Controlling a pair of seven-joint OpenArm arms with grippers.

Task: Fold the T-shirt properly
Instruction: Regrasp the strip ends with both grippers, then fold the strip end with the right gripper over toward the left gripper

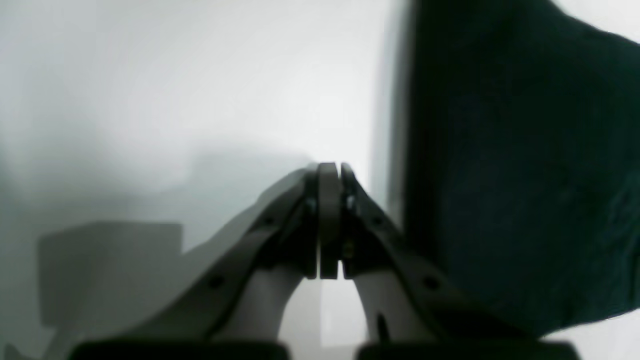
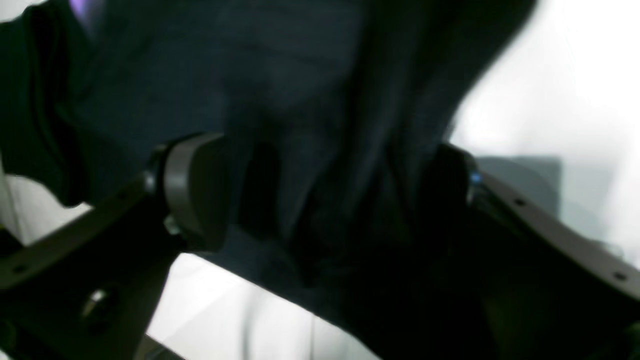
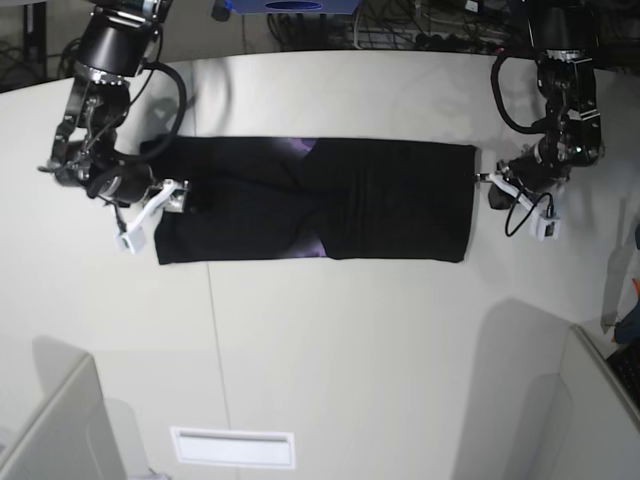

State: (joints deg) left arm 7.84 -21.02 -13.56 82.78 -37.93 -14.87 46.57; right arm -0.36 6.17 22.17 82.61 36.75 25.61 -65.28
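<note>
The T-shirt [image 3: 315,200] lies as a long black band across the frame's middle, where the left gripper [image 3: 484,179], pressed together just off its right edge, may have missed cloth, while the right gripper [image 3: 172,198], spread over the left end, could bunch it.

One T-shirt [image 3: 320,200], black, lies as a single long band on one white tabletop [image 3: 330,340]. Two robot arms flank it, each ending in one hand: the left hand [image 3: 482,179] at one short end of the band, the right hand [image 3: 182,197] at the other. Two purple patches show along the shirt's middle folds. One white rectangular label [image 3: 233,448] sits near the tabletop's front edge.
</note>
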